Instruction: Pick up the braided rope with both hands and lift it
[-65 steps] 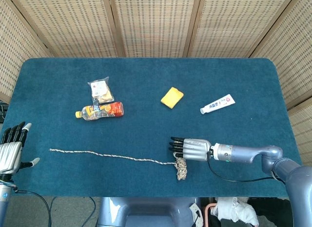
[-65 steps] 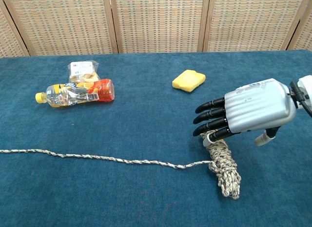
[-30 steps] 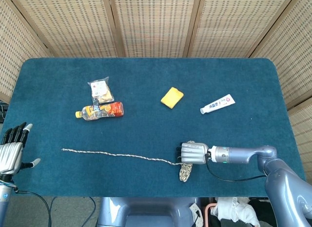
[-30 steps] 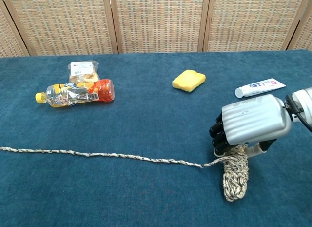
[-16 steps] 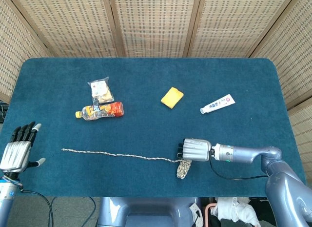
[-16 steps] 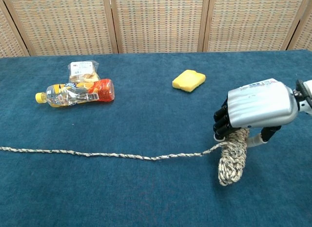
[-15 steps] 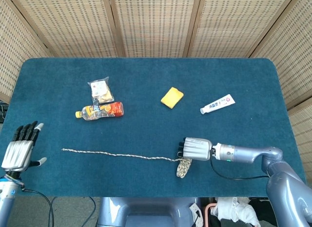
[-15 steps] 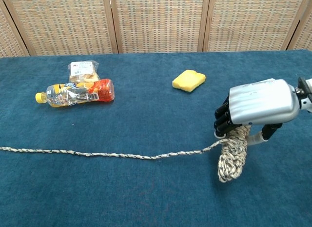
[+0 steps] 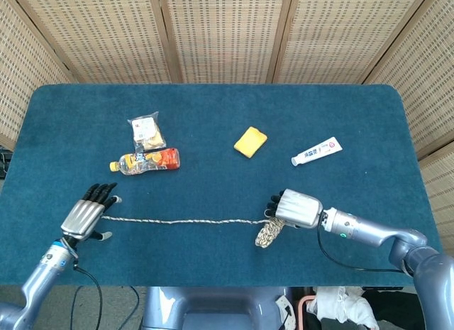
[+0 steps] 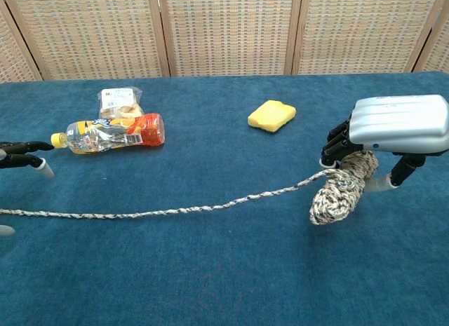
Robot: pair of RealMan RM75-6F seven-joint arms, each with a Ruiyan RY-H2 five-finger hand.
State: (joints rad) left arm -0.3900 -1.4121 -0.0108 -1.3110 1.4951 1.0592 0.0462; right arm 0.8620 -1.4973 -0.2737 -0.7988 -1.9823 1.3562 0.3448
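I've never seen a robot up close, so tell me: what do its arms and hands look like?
Each hand, the right hand and the left hand, has a ribbed silver metal back and black fingers. The wrists are shiny silver cylinders; the right wrist shows a small green light. The arms are smooth blue-grey tubes, and a thin black cable loops beside the right one.

left hand mostly cut off at chest view's edge, toothpaste tube print unreadable

Snack bag just behind bottle; sponge left of toothpaste.
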